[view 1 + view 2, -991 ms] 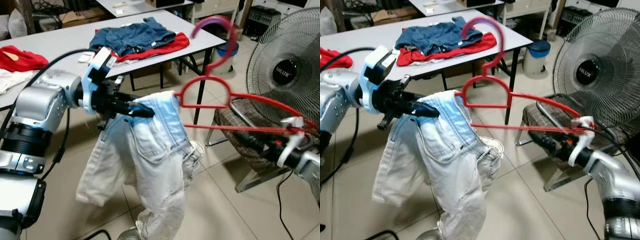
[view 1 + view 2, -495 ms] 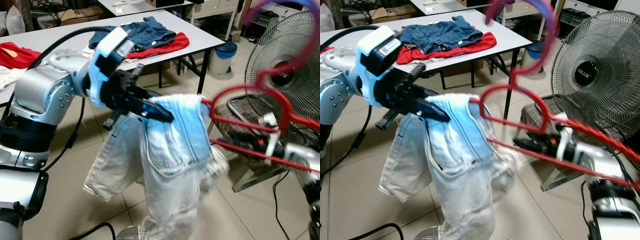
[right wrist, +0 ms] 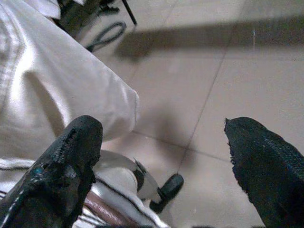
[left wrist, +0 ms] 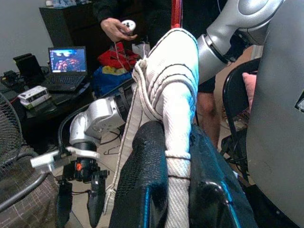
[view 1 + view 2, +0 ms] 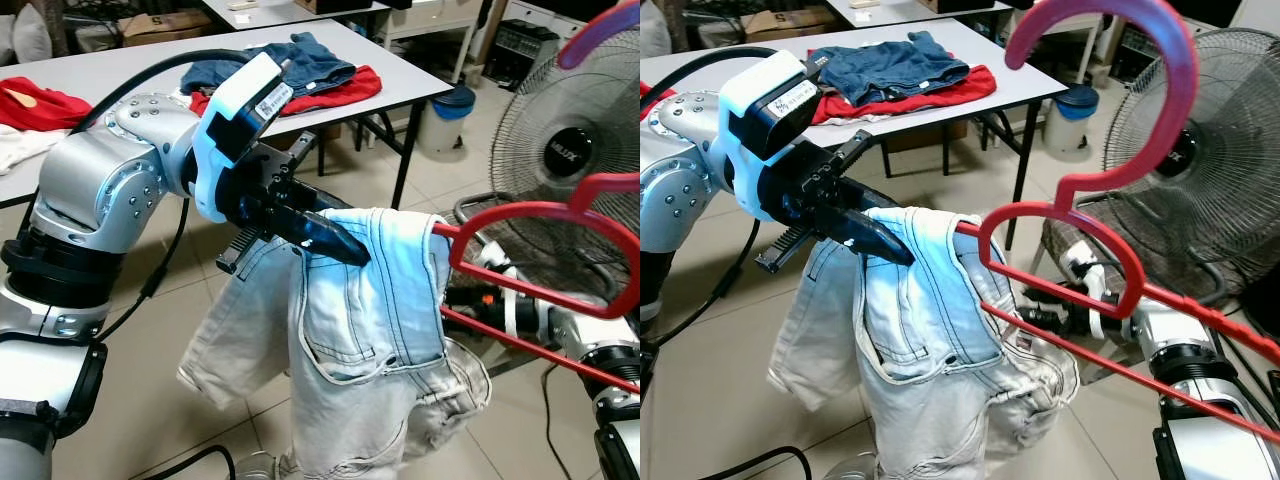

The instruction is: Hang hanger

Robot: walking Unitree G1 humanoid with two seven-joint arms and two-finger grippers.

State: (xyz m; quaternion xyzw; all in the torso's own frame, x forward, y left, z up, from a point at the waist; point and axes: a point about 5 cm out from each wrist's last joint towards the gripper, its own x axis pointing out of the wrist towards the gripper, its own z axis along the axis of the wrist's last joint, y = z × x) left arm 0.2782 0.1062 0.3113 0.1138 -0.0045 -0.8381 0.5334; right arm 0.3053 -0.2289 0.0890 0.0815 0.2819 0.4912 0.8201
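A long white table (image 5: 120,75) runs across the back of the room with a heap of blue and red clothes (image 5: 300,75) on it, and a large standing fan (image 5: 1220,150) rises at the robot's right over the tiled floor (image 5: 150,420). In the middle hangs a pair of pale, washed-out jeans (image 5: 370,340), their waistband draped over the left end of a red hanger (image 5: 1110,290), the legs falling loose toward the floor. The hanger lies roughly level in the air, its big hook (image 5: 1140,60) curling up in front of the fan and its lower bar slanting down toward the right edge of the picture. The left gripper (image 5: 335,232), reaching from the silver left arm, is clamped on the jeans' waistband; in the left wrist view its two black fingers (image 4: 142,190) press a thick folded seam of the denim between them. The right gripper (image 5: 1040,320) sits low beside the hanging jeans, just behind the hanger's lower bar; in the right wrist view its fingers (image 3: 71,161) are spread wide apart with bare floor between them, the pale fabric lying against one finger. In the left wrist view a person's hand (image 4: 116,29) holds a small white device in the background, near a laptop (image 4: 66,66) on a dark desk.
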